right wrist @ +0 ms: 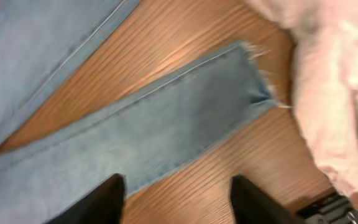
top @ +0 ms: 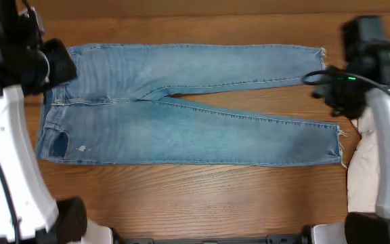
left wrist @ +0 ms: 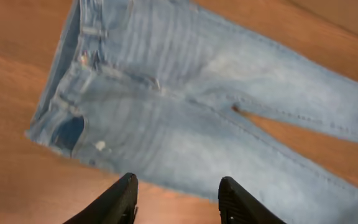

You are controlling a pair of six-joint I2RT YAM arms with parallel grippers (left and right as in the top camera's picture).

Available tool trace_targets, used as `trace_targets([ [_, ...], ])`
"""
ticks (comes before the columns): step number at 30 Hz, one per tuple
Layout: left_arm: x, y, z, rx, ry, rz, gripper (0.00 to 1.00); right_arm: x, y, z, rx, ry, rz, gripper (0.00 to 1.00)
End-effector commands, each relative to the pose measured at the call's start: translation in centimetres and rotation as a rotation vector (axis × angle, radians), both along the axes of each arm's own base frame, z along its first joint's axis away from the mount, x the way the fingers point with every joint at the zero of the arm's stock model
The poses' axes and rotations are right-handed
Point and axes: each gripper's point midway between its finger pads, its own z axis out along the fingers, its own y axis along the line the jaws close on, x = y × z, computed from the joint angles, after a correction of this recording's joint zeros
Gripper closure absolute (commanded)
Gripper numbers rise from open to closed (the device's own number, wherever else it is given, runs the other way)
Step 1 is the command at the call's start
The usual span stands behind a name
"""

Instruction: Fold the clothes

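Light blue denim jeans (top: 181, 122) lie flat across the wooden table, waistband at the left and both legs running right to frayed hems (top: 334, 146). In the left wrist view my left gripper (left wrist: 178, 200) hovers open above the jeans' near edge by the waistband (left wrist: 64, 106), with nothing between its fingers. In the right wrist view my right gripper (right wrist: 179, 202) is open over bare wood, just beside a leg's frayed hem (right wrist: 253, 74). Cream trousers (right wrist: 334, 87) lie bunched at the table's right end.
The left arm (top: 42, 64) overhangs the waistband's far corner. The right arm (top: 344, 88) stands beside the hems, with the cream trousers (top: 361, 173) under it. Bare wood (top: 195, 196) runs along the front edge.
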Motion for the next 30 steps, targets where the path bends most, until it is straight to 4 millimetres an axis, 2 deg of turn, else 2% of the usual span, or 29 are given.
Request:
trace_targets([
  [1,-4.1,-0.8,-0.8,0.001,0.024,0.018,0.54,-1.7,-3.4,-0.3,-0.014,0.004,-0.114,0.32],
  [2,-4.7,-0.9,-1.6,-0.003,0.04,0.021,0.53,-1.9,-4.4,-1.1,-0.013,0.02,-0.142,0.3],
  [4,-5.6,-1.0,-4.8,-0.009,0.087,0.021,0.54,-2.5,-6.7,-3.7,0.004,0.058,-0.229,0.25],
  [7,-6.1,-1.1,-11.9,-0.026,0.211,0.02,0.54,-3.6,-8.7,-9.4,0.11,0.104,-0.34,0.24],
  [9,-6.4,-1.1,-16.2,-0.035,0.277,0.02,0.54,-4.2,-9.1,-12.4,0.168,0.113,-0.383,0.24],
  [10,-6.6,-1.2,-17.5,-0.037,0.293,0.02,0.54,-4.5,-9.1,-13.7,0.187,0.119,-0.395,0.23],
  [11,-6.7,-1.3,-19.4,-0.049,0.309,0.018,0.53,-4.7,-8.5,-15.5,0.221,0.12,-0.375,0.23],
  [13,-6.5,-1.9,-21.4,-0.08,0.307,0.01,0.51,-4.8,-7.3,-17.2,0.271,0.119,-0.342,0.23],
  [16,-6.9,-2.1,-22.7,-0.094,0.323,0.005,0.49,-5.9,-7.2,-19.0,0.267,0.151,-0.407,0.22],
  [22,-7.0,-2.1,-22.8,-0.094,0.325,0.005,0.45,-6.6,-6.7,-21.1,0.279,0.158,-0.457,0.19],
  [24,-7.0,-2.1,-22.8,-0.094,0.325,0.005,0.4,-6.5,-7.1,-21.3,0.266,0.148,-0.467,0.18],
  [25,-7.1,-2.2,-22.9,-0.095,0.331,0.006,0.22,-6.6,-7.5,-21.3,0.249,0.148,-0.489,0.14],
  [30,-7.4,-2.6,-22.9,-0.119,0.345,-0.001,0.15,-6.7,-7.5,-21.5,0.243,0.151,-0.492,0.11],
])
